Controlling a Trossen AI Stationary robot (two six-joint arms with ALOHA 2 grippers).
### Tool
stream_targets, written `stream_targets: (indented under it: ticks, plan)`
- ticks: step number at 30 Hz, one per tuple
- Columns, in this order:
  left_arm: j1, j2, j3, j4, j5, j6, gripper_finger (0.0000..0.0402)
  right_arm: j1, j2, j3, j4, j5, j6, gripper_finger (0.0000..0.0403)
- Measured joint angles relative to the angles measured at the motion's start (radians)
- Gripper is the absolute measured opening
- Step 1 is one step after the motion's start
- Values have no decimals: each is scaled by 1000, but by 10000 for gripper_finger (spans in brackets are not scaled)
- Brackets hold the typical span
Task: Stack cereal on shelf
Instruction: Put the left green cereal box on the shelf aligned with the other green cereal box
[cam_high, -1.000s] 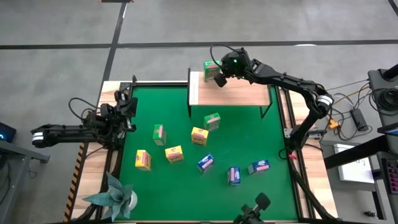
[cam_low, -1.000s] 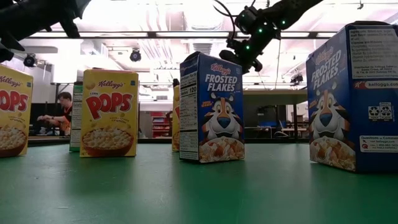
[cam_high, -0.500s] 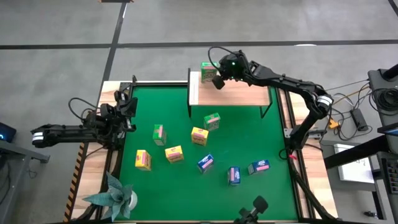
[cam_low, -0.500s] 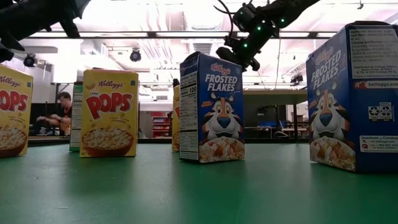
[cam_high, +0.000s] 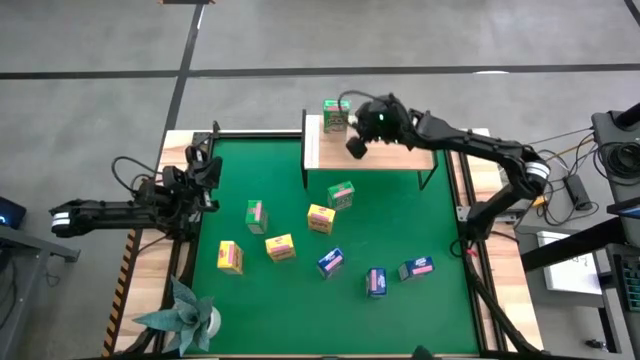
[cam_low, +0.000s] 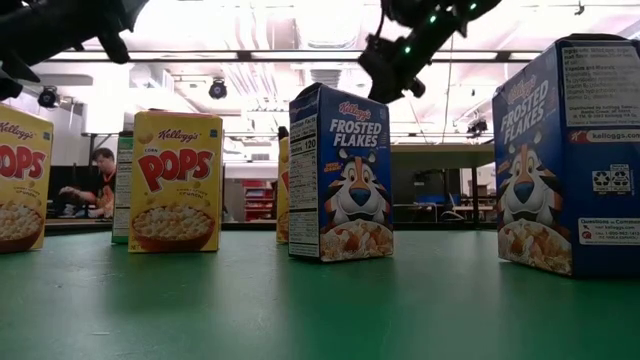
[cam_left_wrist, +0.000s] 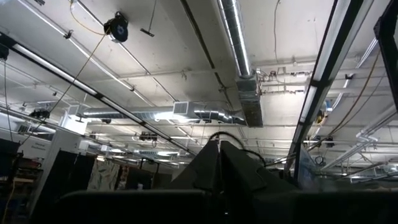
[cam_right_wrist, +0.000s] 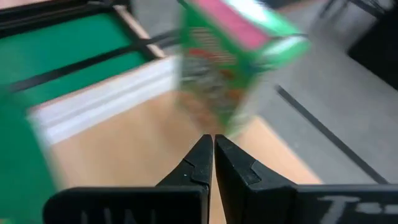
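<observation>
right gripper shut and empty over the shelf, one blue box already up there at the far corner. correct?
Not blue. The box on the shelf is green, as the high view shows. The rest holds: the right gripper is shut and empty over the shelf, box at its far corner.

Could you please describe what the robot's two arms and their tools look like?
Both arms are dark, jointed and slim, with thin black cables looping beside them. The left arm has a white band at its elbow; the right arm has one at its elbow. The right tool has two black fingers tapering to points.

Grey floor with dark seams; ceiling ducts, strip lights overhead.
</observation>
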Motion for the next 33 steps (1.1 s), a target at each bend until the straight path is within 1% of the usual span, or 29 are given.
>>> stream_targets:
  ticks: [1, 3, 5, 8, 10, 11, 15, 17, 19, 22, 24, 26, 30, 33]
  plan:
    - [0, 4, 1, -2, 0, -9, 0, 23, -16, -21, 10, 0, -4, 9]
    - [0, 17, 25, -57, 0, -37, 0, 70, -50, -71, 40, 13, -9, 9]
    - [0, 38, 76, -155, 12, -87, 0, 117, -83, -133, 87, 32, -23, 9]
    - [0, 94, 194, -350, 88, -181, 0, 179, -140, -239, 199, 47, -65, 9]
    - [-1, 130, 290, -576, 129, -229, 0, 213, -180, -314, 293, 47, -100, 9]
    - [-1, 148, 348, -726, 133, -255, 0, 225, -197, -351, 336, 45, -119, 9]
    - [0, 252, 614, -1418, 134, -455, 0, 257, -262, -475, 452, 42, -190, 9]
    - [-1, 329, 728, -1701, 134, -557, 0, 261, -294, -518, 489, 41, -198, 9]
    - [-1, 410, 816, -1922, 134, -658, 0, 260, -320, -549, 493, 41, -196, 9]
    - [-1, 512, 916, -2165, 134, -802, 0, 260, -349, -586, 508, 42, -194, 9]
    - [-1, 567, 956, -2275, 143, -861, 1, 260, -364, -605, 534, 41, -197, 9]
    - [-1, 606, 981, -2318, 149, -902, 6, 261, -371, -617, 553, 39, -199, 9]
    - [-1, 640, 1009, -2312, 164, -929, 31, 260, -374, -633, 574, 40, -217, 9]
    - [-1, 653, 1015, -2315, 165, -936, 58, 260, -375, -632, 577, 39, -227, 9]
